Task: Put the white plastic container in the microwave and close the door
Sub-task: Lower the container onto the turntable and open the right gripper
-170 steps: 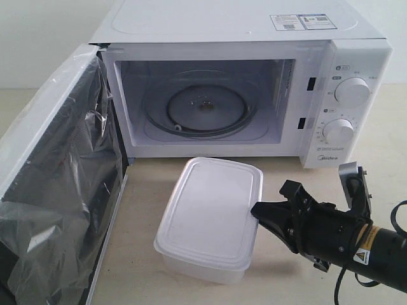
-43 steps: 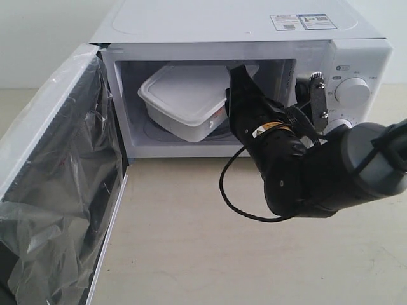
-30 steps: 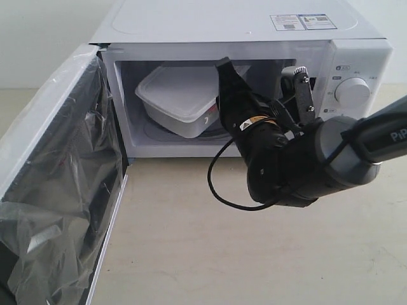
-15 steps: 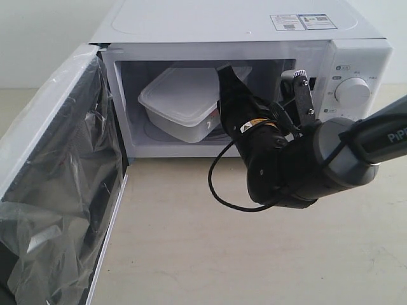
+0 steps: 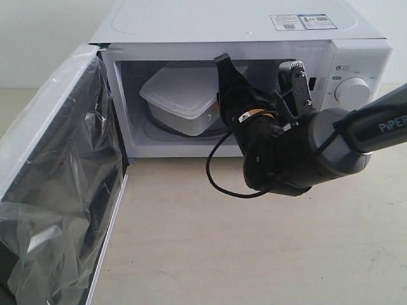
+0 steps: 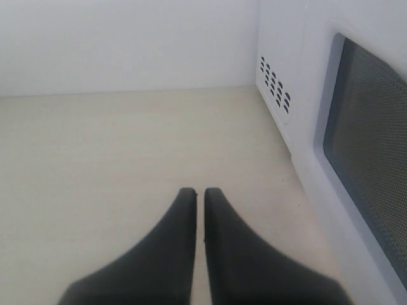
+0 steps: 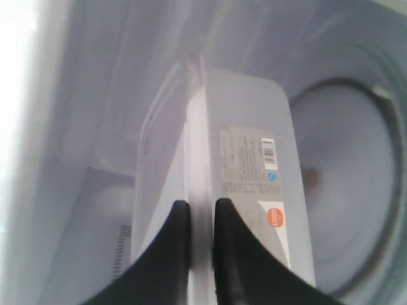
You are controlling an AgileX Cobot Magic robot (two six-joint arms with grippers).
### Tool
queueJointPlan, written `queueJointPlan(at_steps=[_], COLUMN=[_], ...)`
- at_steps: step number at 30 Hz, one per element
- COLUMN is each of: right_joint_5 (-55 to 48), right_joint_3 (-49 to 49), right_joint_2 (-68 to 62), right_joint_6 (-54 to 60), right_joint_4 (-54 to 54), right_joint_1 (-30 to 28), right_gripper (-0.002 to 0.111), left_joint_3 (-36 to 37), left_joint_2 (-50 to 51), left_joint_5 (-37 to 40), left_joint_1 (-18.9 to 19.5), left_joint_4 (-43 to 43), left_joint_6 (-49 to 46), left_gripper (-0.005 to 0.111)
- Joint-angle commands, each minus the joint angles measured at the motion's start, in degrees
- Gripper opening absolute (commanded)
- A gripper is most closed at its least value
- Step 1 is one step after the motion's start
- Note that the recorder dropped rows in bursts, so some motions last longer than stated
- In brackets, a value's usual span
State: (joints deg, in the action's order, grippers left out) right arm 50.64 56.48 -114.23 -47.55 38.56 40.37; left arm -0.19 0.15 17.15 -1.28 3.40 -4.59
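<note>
The white plastic container (image 5: 179,98) is inside the open microwave (image 5: 241,38), over the glass turntable (image 7: 356,190). My right gripper (image 7: 198,204) is shut on the container's rim (image 7: 198,152); its labelled side faces the wrist camera. In the exterior view the right gripper (image 5: 219,105) reaches into the cavity. The door (image 5: 57,184) hangs wide open at the left, covered in loose clear film. My left gripper (image 6: 199,194) is shut on nothing, above the bare table beside the microwave's outer wall (image 6: 299,114); it does not show in the exterior view.
Two round dials (image 5: 351,91) sit on the microwave's right panel, just beside my right arm (image 5: 299,152). A black cable (image 5: 219,178) loops below the arm. Beige tabletop (image 5: 241,254) stretches in front of the microwave.
Over several seconds the container went from the table into the cavity, held by my right gripper. In the last second it moved slightly higher. The door stayed open.
</note>
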Motion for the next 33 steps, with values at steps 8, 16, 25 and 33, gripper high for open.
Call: queueJointPlan(at_steps=[8,16,25,33], right_joint_5=[0.4,-0.7,-0.8,-0.7], right_joint_3=[0.9,0.9,0.9,-1.0], right_joint_2=[-1.7,-1.7,-1.7,-0.4], right_joint_6=[0.1,0.1,-0.3,1.4], right_joint_4=[-0.6,-0.9,-1.7,-3.6], right_joint_1=[-0.5,-0.5,-0.5,-0.5], right_gripper=[0.000,0.003,0.050,0.050], left_joint_3=[0.2,0.2,0.2,0.2], left_joint_2=[-0.2,-0.2,-0.2,-0.2], left_joint_5=[-0.2,-0.2,-0.2,-0.2], left_joint_1=[0.1,0.1,0.1,0.1], left_joint_4=[0.3,0.3,0.3,0.3], left_joint_6=[0.3,0.3,0.3,0.3], left_gripper=[0.004,0.004,0.004,0.004])
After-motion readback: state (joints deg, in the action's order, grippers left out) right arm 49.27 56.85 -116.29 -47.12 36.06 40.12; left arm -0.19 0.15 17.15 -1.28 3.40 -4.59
